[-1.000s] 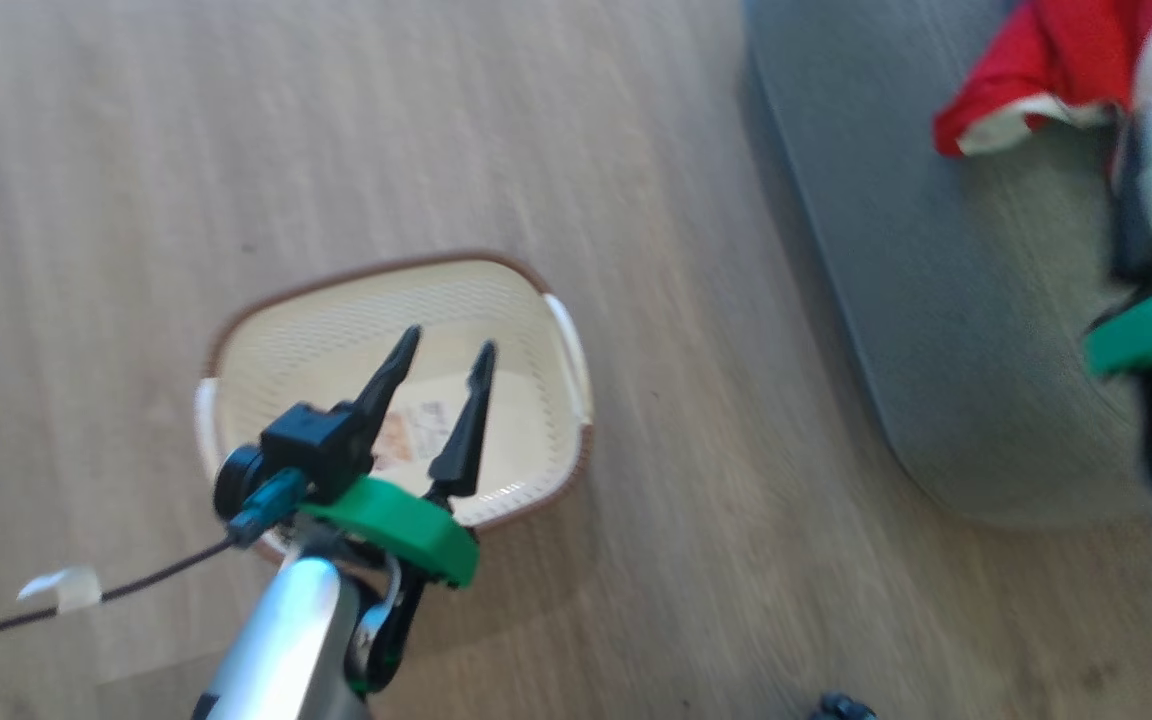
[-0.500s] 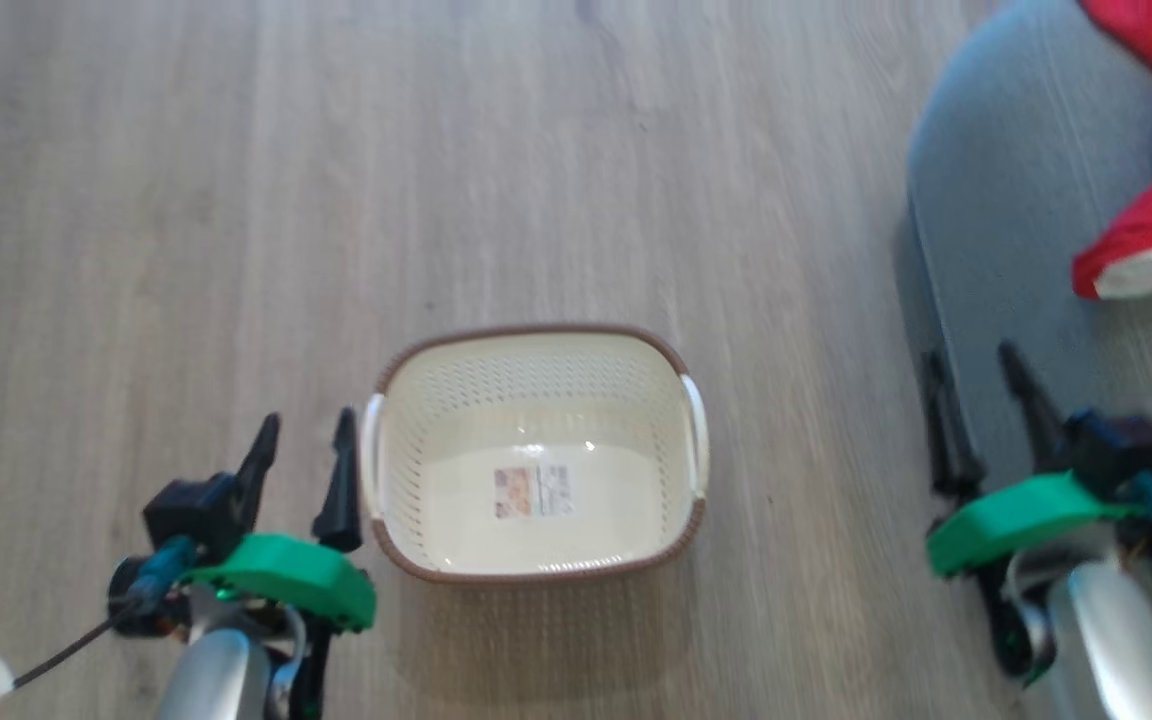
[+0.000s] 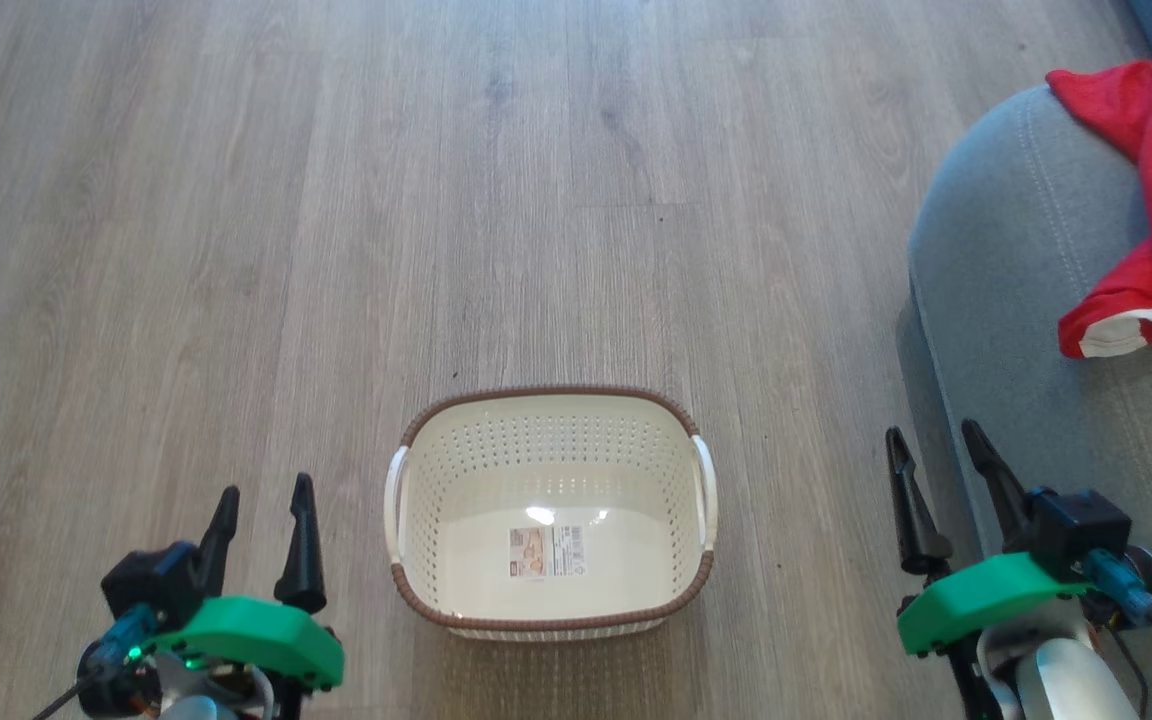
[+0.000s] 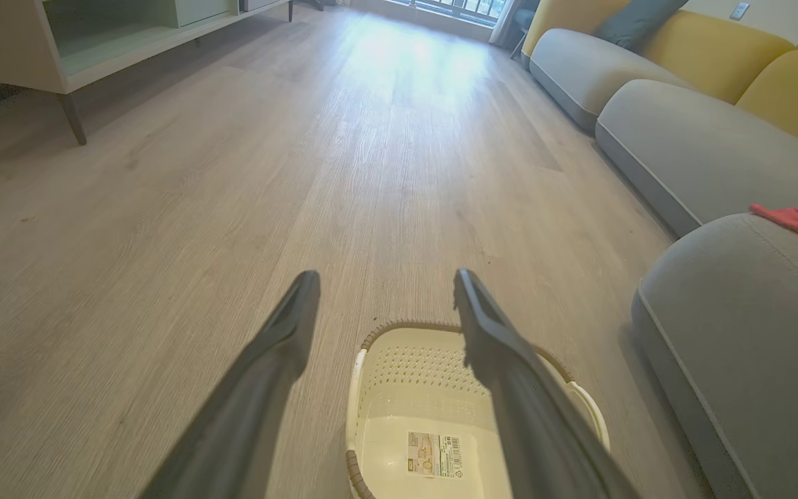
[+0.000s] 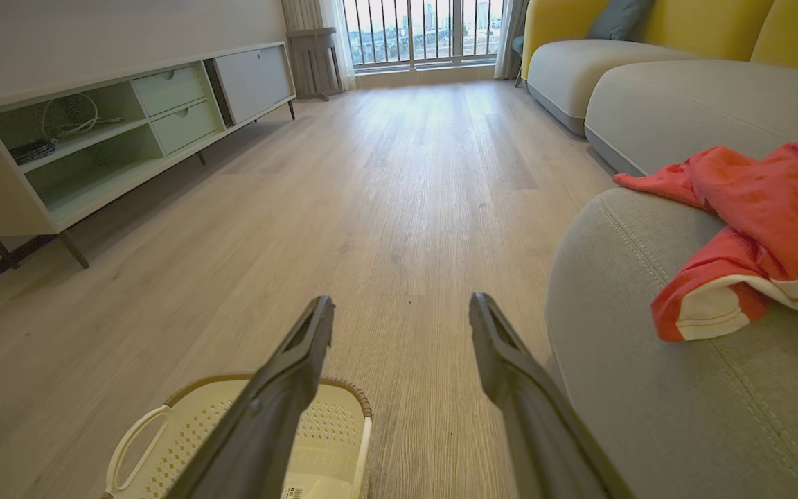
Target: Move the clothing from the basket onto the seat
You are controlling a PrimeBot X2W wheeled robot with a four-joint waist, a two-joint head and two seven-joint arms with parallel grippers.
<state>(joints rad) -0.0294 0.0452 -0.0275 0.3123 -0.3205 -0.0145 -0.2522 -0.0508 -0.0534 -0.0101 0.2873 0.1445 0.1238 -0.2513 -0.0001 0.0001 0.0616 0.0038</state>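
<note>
The cream basket point(image 3: 548, 440) stands on the wooden floor in the head view, holding nothing but a sticker point(image 3: 545, 551) on its bottom. The basket point(image 4: 399, 360) also shows low in the left wrist view, and the basket point(image 5: 343, 423) at the bottom of the right wrist view. Red clothing point(image 3: 1151, 200) with white trim lies on the grey seat point(image 3: 1026, 300) at the right; the clothing point(image 5: 759, 229) lies on the seat point(image 5: 648, 360). My left gripper point(image 3: 261, 505) is open left of the basket. My right gripper point(image 3: 936, 455) is open at the seat's edge.
A pale low cabinet point(image 5: 87, 138) on thin legs runs along the left wall. Further grey cushions point(image 4: 690, 145) with yellow backs line the right side. A window with railings point(image 5: 427, 31) closes the far end. Bare wooden floor point(image 3: 336, 200) lies ahead of the basket.
The head camera has swung, so the whole picture shifted. My right gripper, earlier by the red clothing, is now at the seat's edge, open and holding nothing. My left gripper came off the basket to its left.
</note>
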